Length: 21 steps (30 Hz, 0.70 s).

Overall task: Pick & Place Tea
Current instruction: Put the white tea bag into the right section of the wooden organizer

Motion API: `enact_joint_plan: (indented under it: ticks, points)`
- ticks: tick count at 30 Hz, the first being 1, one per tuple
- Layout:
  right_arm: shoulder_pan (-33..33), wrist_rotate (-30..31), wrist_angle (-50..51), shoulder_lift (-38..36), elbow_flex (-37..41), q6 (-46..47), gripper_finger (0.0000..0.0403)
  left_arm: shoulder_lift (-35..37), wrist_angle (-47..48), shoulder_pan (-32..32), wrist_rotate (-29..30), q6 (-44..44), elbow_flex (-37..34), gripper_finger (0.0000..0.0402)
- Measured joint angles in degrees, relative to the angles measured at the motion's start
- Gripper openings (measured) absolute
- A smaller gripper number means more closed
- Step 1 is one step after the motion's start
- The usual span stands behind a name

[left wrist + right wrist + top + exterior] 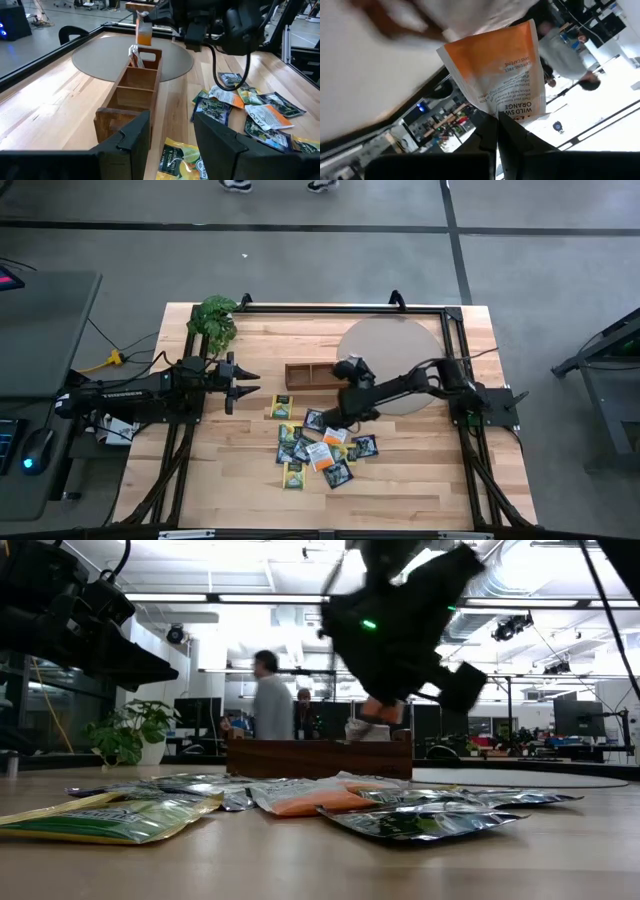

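An orange-white tea sachet point(144, 31) hangs over the right-end compartment of the brown wooden tray point(131, 95), with my right gripper point(347, 368) shut on it. A silver-grey sachet point(134, 53) stands on edge in that same compartment. Several more sachets point(318, 448), dark green, yellow-green, orange and silver, lie flat on the table in front of the tray. One yellow-green sachet point(283, 407) lies nearest my left gripper point(240, 386), which waits open at the tray's left end, touching nothing. My right gripper pinches the orange-white sachet between its two fingers at the middle of one edge point(509, 113), beside the printed lettering. The fingers point nearly level toward the table's back. The sachet hangs upright below them, lifted clear above the tray.
A round grey mat point(398, 352) lies behind the tray at the back right. A leafy plant point(214, 320) stands at the back left corner. A black frame rail point(330, 308) runs along the far edge. People point(268, 695) stand in the room beyond.
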<state>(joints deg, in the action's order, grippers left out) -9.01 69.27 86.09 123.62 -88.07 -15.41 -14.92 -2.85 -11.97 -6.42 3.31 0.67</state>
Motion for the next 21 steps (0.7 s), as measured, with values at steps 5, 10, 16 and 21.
enact_joint_plan:
  ticks: [5,10,16,21]
  points:
    - [-1.4,2.87,-7.96,-5.66,11.62,-3.56,0.0,-0.02,0.02,-0.01,-0.01,-0.01,0.0,0.015]
    - [-2.69,3.94,-20.05,-11.3,19.47,-13.67,0.0,0.0,0.02,-0.02,0.0,-0.02,0.0,0.015]
    - [-3.74,2.94,-41.12,-16.06,25.09,-34.32,0.0,-0.01,0.0,-0.01,0.0,0.0,0.0,0.015]
    - [-3.88,-0.56,-58.91,-18.03,29.36,-52.44,0.0,0.0,0.0,0.0,0.0,0.0,0.0,0.015]
